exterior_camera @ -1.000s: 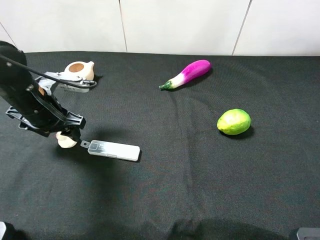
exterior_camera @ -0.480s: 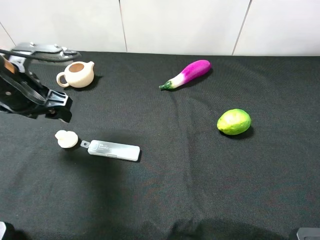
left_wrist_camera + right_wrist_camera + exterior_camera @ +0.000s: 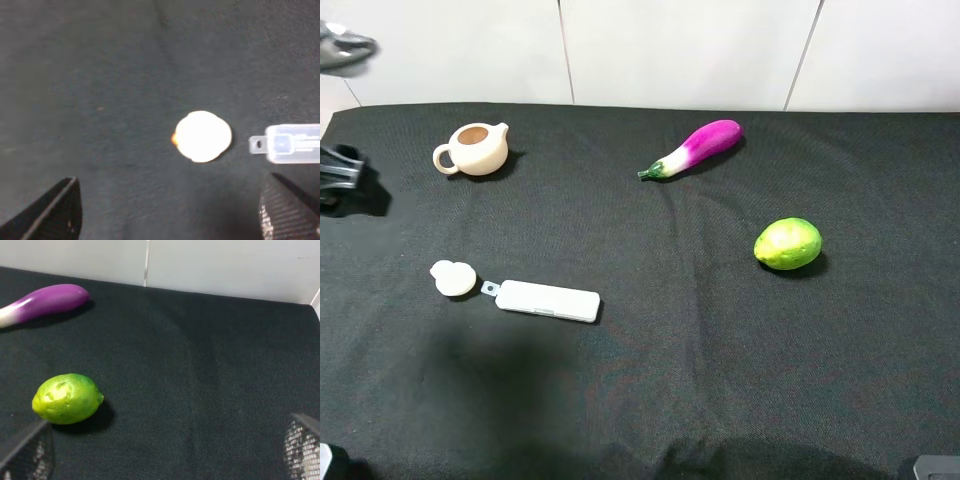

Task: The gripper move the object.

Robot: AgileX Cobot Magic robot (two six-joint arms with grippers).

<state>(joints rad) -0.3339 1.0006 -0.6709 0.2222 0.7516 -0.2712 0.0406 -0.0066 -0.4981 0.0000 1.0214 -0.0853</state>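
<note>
The object [image 3: 452, 278], a small cream-white lump with a big lobe and a small knob, lies on the black cloth at the left, its side just short of the end of a flat white case [image 3: 548, 300]. It also shows in the left wrist view [image 3: 202, 136], lying free on the cloth. My left gripper [image 3: 172, 181] is open and empty, well above the object, its dark fingers [image 3: 55, 212] spread wide. Only a dark part of the left arm [image 3: 342, 180] shows at the left edge of the high view. My right gripper [image 3: 170, 421] is open and empty.
A cream teapot [image 3: 475, 148] stands at the back left. A purple eggplant [image 3: 695, 147] lies at the back middle, and a green lime [image 3: 787, 243] at the right. Both also show in the right wrist view, the lime [image 3: 66, 398] and the eggplant [image 3: 45, 302].
My left gripper has let go of the object and pulled back up and to the left, almost out of the high view. The object stays beside the white case.
</note>
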